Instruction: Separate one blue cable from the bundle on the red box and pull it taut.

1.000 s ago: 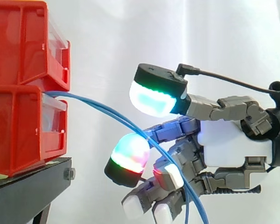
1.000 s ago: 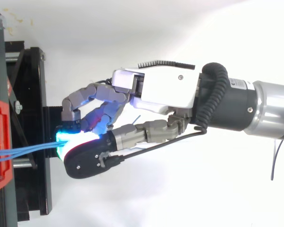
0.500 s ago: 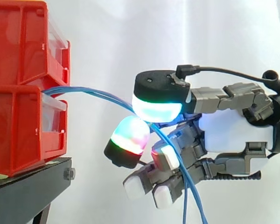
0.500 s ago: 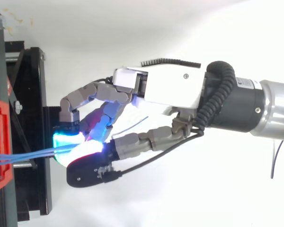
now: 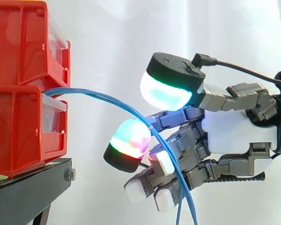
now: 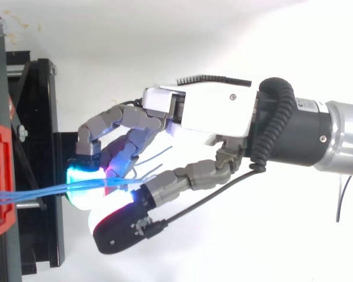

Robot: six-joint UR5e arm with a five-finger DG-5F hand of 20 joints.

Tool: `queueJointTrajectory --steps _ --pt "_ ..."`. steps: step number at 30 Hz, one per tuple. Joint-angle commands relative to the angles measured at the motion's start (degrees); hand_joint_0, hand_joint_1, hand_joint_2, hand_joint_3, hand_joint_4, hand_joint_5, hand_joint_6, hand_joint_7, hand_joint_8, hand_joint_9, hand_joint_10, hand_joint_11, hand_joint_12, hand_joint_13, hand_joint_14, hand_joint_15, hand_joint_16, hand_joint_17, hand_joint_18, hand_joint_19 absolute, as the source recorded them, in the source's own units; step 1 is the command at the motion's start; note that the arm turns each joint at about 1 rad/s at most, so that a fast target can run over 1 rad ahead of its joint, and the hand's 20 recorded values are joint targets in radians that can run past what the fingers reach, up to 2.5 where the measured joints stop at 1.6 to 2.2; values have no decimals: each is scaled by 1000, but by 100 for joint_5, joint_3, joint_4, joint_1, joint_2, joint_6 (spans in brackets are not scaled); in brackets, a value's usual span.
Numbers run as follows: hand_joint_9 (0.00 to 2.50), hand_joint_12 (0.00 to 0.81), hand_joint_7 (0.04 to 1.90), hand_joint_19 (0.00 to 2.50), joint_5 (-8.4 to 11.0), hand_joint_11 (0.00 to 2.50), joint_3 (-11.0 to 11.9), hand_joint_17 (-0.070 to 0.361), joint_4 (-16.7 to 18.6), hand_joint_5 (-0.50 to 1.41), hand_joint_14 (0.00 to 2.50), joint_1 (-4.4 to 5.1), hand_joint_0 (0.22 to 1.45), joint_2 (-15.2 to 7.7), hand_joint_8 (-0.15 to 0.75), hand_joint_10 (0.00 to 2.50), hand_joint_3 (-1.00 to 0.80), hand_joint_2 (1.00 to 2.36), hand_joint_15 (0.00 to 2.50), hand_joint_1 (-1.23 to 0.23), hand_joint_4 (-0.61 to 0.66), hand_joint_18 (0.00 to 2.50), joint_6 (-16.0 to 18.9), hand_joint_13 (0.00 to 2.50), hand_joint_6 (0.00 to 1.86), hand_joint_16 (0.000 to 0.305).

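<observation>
Several thin blue cables (image 5: 107,99) leave the gap between the two stacked red bins (image 5: 23,126), arch to the right and drop down past the hand (image 5: 234,136). They lie across the extended fingers (image 5: 171,121), just behind a fingertip pad glowing red and green. The thumb pad (image 5: 166,93), glowing cyan, is raised clear above the cables. In the top view the blue cables (image 6: 35,192) run from the red bin (image 6: 0,176) to the hand (image 6: 206,111) and fan out between thumb and fingers. The hand is open, with nothing pinched.
The bins rest on a black stand (image 5: 33,187) at the left, seen from above as a black frame (image 6: 35,117). A white curtain is behind. The arm comes in from the right.
The thumb, which was pressed down on the cables half a second ago, has lifted up and swung away. The cables have slackened and spread across the fingers.
</observation>
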Motion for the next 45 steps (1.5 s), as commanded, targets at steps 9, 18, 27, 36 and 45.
queueJointTrajectory --steps 9,18,27,36,45 --pt "1077 338 1044 502 -9 826 -2 88 -18 -136 12 -16 583 0 326 17 -349 1010 385 -708 148 729 3 748 741 39" --pt "1003 333 896 487 -9 870 7 89 -18 -183 14 -25 624 0 317 17 -275 1012 387 -813 139 757 3 742 844 40" --pt "1097 331 1007 525 -62 818 -2 87 -18 -130 11 -16 609 17 318 13 -420 1006 384 -450 135 756 3 767 768 39" --pt "1089 361 926 464 -79 984 7 100 -18 -144 11 -16 615 44 335 13 -181 1012 396 -661 158 810 3 798 769 45" --pt "1040 342 875 457 -88 1103 -2 96 -45 -149 12 -16 630 79 321 13 -113 1015 394 -722 157 773 3 738 804 42"
